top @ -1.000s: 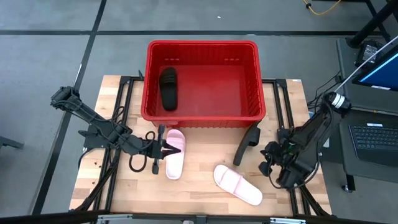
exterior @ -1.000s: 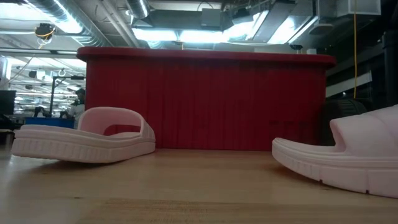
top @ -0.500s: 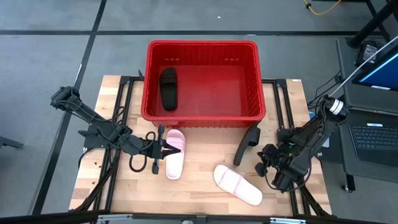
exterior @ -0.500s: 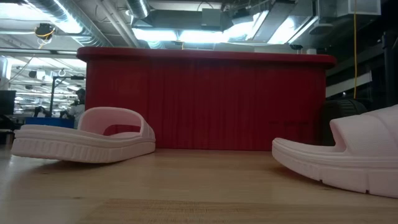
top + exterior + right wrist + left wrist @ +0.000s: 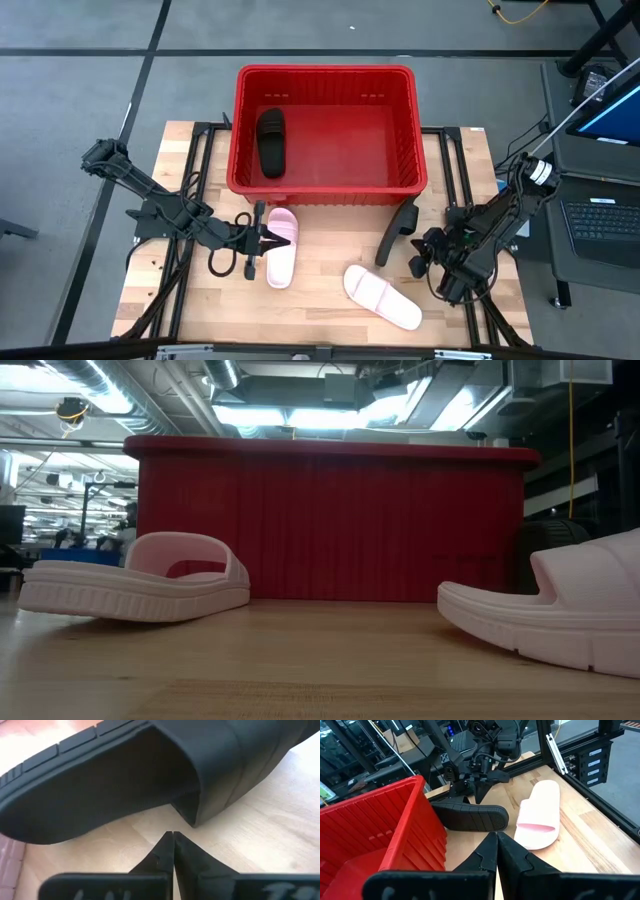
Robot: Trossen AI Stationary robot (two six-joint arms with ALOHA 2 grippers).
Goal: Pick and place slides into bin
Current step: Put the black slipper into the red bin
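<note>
From table height you get only the near wall of the bin (image 5: 330,525); whatever lies inside it is hidden there. The pink slide on that view's right (image 5: 560,615) runs off the edge, so its heel end is lost to you. The black slide leaning on the bin (image 5: 545,550) is only a dark sliver behind it. Looking past the right gripper (image 5: 172,840), that black slide (image 5: 125,775) overfills the frame, both ends cut off. Past the left gripper (image 5: 496,840), the bin (image 5: 375,830) is cropped, its interior mostly out of sight.
</note>
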